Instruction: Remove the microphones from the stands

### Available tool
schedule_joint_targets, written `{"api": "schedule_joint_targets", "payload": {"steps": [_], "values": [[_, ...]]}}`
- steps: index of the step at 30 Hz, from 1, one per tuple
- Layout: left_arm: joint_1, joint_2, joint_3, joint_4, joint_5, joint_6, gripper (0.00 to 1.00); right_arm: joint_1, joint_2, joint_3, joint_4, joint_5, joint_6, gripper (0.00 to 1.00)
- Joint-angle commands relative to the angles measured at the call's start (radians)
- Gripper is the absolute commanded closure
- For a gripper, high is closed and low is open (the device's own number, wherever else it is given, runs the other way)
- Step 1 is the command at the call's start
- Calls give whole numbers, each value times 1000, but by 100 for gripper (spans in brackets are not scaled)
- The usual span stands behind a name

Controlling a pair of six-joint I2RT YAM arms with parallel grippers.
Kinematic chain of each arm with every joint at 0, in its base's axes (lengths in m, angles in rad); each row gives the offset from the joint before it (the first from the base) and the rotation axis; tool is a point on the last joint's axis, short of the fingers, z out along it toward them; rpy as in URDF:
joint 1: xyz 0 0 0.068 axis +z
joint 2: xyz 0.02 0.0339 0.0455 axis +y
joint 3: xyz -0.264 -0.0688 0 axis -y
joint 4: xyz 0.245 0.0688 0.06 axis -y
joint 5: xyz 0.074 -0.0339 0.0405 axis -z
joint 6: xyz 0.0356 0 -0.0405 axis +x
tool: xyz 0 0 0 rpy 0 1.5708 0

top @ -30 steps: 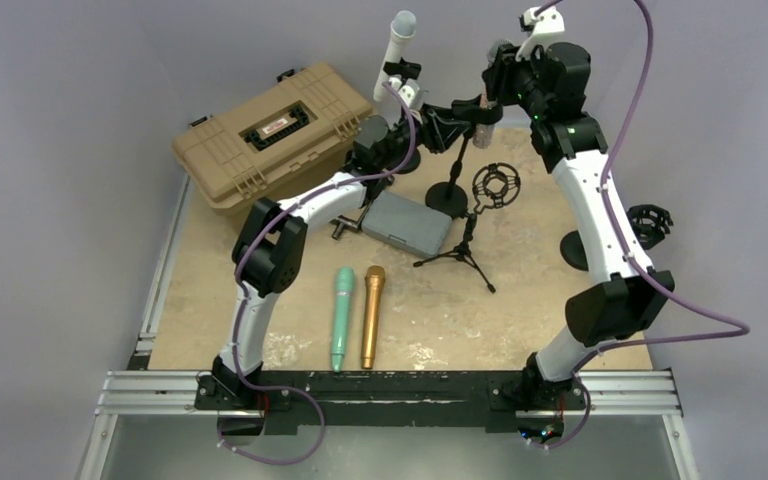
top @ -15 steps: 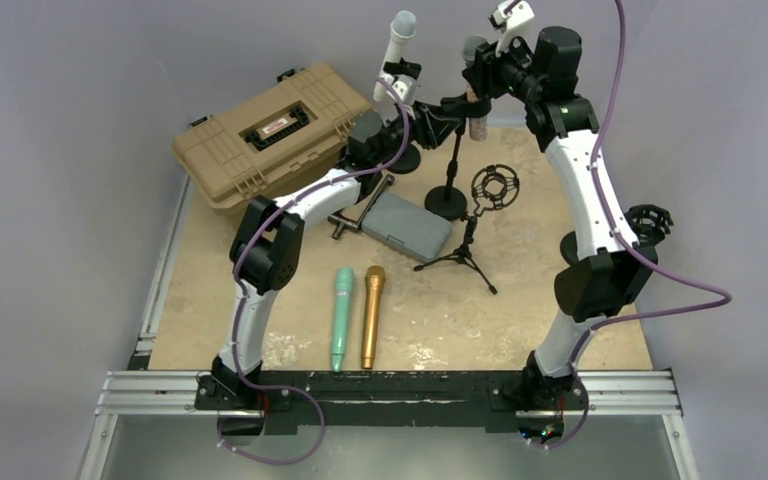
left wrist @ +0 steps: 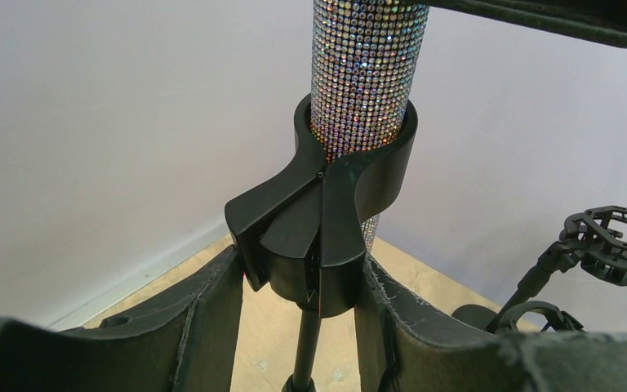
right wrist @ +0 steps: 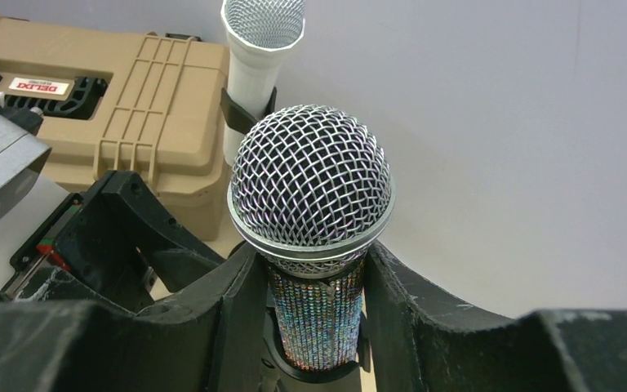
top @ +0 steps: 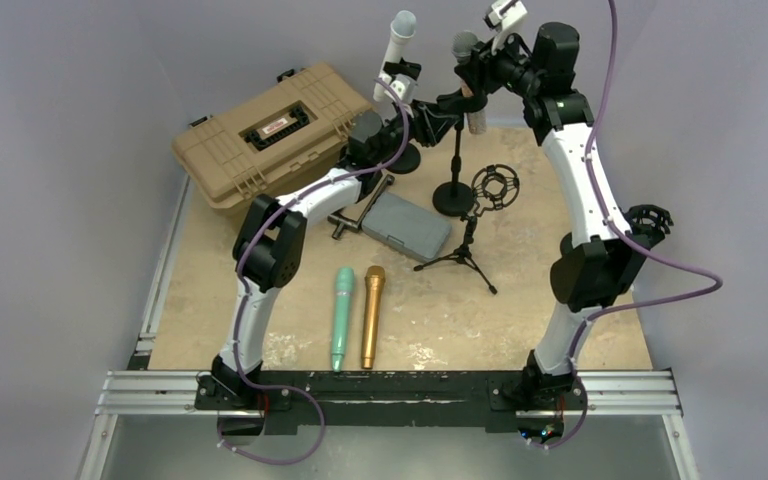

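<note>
The microphone (right wrist: pixel 310 184) has a silver mesh head and a glittering body (left wrist: pixel 365 73). It stands upright in the black clip (left wrist: pixel 326 237) of the stand (top: pixel 450 198) at the back of the table. My right gripper (right wrist: pixel 310 269) is shut on the glittering body just under the head, above the clip. From the left, my left gripper (left wrist: pixel 302 269) is shut on the clip, one finger pressed against each side. The stand's thin pole (left wrist: pixel 306 351) drops between those fingers. From above, both grippers meet at the microphone (top: pixel 463 45).
A tan hard case (top: pixel 270 130) lies at the back left, with a white microphone (top: pixel 397 45) in another stand beside it. A grey box (top: pixel 407 222), a tripod with a shock mount (top: pixel 493 187), and green (top: pixel 342 315) and gold (top: pixel 371 315) microphones lie nearer. Another mount (top: pixel 650 222) sits far right.
My right wrist has swung to the left over the stand, and the microphone still sits in the clip. The left arm has hardly moved.
</note>
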Motion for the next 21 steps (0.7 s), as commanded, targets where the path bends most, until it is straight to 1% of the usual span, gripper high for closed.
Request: {"api": "schedule_joint_targets", "payload": {"steps": [1,3,5,7,10,13,17,19,21], "values": [[-13,21,-33,-66,92,65,100,-4,-128,-35,282,-136,42,100],[-14,2,-51,-57,102,74,100,-3,-151,-73,266,-163,11,100],[-12,-16,-60,-64,116,87,100,-3,-155,-112,202,-141,-56,100],[-13,-31,-53,-84,132,102,100,-3,-159,-165,173,-119,-89,100],[-13,-44,-44,-114,157,125,100,-2,-182,-241,192,-102,-95,100],[-13,-61,-54,-116,170,140,100,-3,-183,-263,225,-79,-80,100],[-14,-65,-56,-130,177,151,100,-2,-137,-181,211,0,-48,100],[-13,-64,-55,-145,175,157,100,-2,-124,-111,208,-10,-12,100],[-13,-64,-58,-160,172,162,100,-2,-132,-62,234,-52,42,100]]}}
